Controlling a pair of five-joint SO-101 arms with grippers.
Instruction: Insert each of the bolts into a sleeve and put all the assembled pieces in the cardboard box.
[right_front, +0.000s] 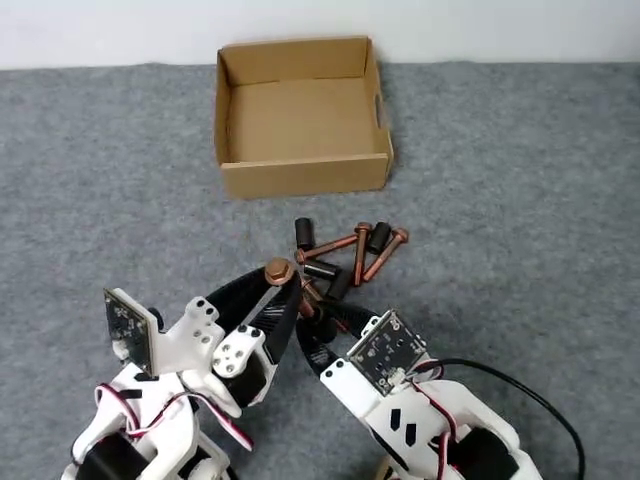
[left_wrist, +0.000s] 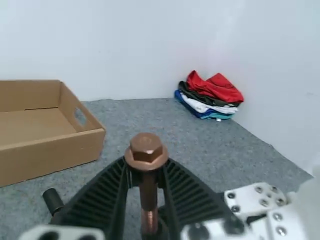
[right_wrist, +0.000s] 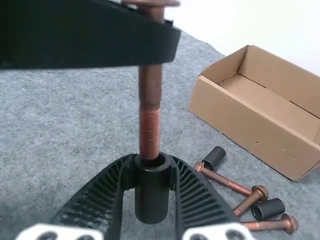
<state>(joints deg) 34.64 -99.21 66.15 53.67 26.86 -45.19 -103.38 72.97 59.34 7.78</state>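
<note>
White arms (right_front: 190, 365), black ribbed jaws, a dark circuit board (right_front: 130, 325) on each wrist (silver screws (left_wrist: 258, 190) in the brackets (left_wrist: 245, 201)), red-white wires (right_front: 228, 425), black cable (right_front: 548, 403).

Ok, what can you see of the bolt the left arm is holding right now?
The bolt is copper-coloured metal with a hexagonal head, a smooth shank and a threaded lower end. It stands upright, head up, clamped just under the head by the left tool. Its threaded tip sits in the mouth of the black sleeve, which the right tool grips from both sides. It hangs above the grey carpet.
</note>
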